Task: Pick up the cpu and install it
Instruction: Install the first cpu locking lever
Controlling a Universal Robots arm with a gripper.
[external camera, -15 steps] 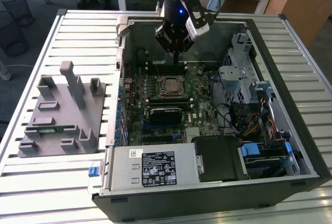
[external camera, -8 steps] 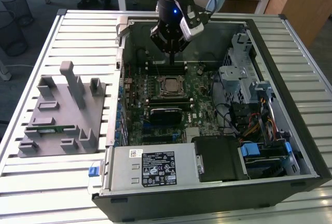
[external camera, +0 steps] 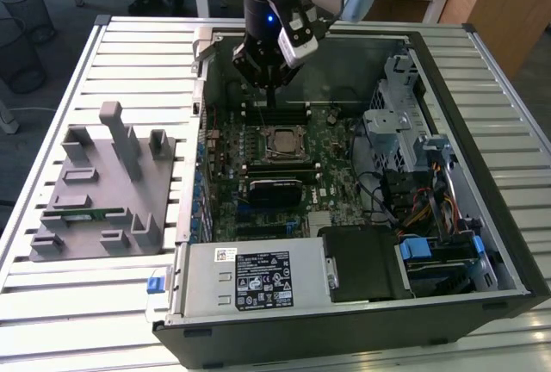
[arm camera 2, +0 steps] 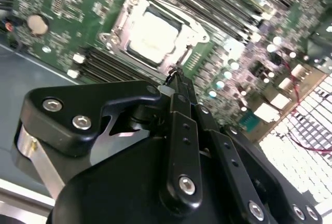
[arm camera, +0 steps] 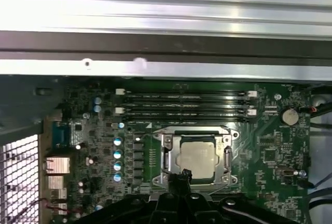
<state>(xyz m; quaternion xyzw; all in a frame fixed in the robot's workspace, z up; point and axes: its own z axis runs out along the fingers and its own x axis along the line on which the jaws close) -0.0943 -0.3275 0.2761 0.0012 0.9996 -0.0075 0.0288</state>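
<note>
- Fingers (arm camera 2: 179, 86) of the gripper (arm camera 2: 175, 74) are pressed together with nothing between them; in the second wrist view their tips meet in a single dark point just short of the socket frame (arm camera 2: 122, 24).
- Cpu (arm camera: 199, 157): seated flat inside the metal socket frame on the motherboard (arm camera: 270, 154), pale silver top upward. In the first wrist view the fingertip (arm camera: 180, 176) overlaps the frame's near edge; whether it touches cannot be told.
- Exterior view: the gripper (external camera: 271, 89) hangs inside the open computer case (external camera: 482, 174), above the memory slots (external camera: 275, 114) and just beyond the cpu (external camera: 281, 141), which lies free of it.
- First wrist view: four empty dark memory slots (arm camera: 184, 105) run parallel beside the socket, between it and the case's metal wall (arm camera: 166, 68). A round coin cell (arm camera: 289, 116) sits on the board near the slots' end.
- Second wrist view: the gripper's black linkage covers the near part of the board; the cpu (arm camera 2: 153, 32) appears overexposed, beyond the fingertip.
- Exterior view, surroundings: a black heatsink block (external camera: 275, 189) lies on the board on the near side of the socket. A grey power supply (external camera: 254, 279) occupies the case's front corner. A grey parts fixture (external camera: 99, 187) stands on the slatted table (external camera: 52, 303) at the exterior view's left, close beside the case.
</note>
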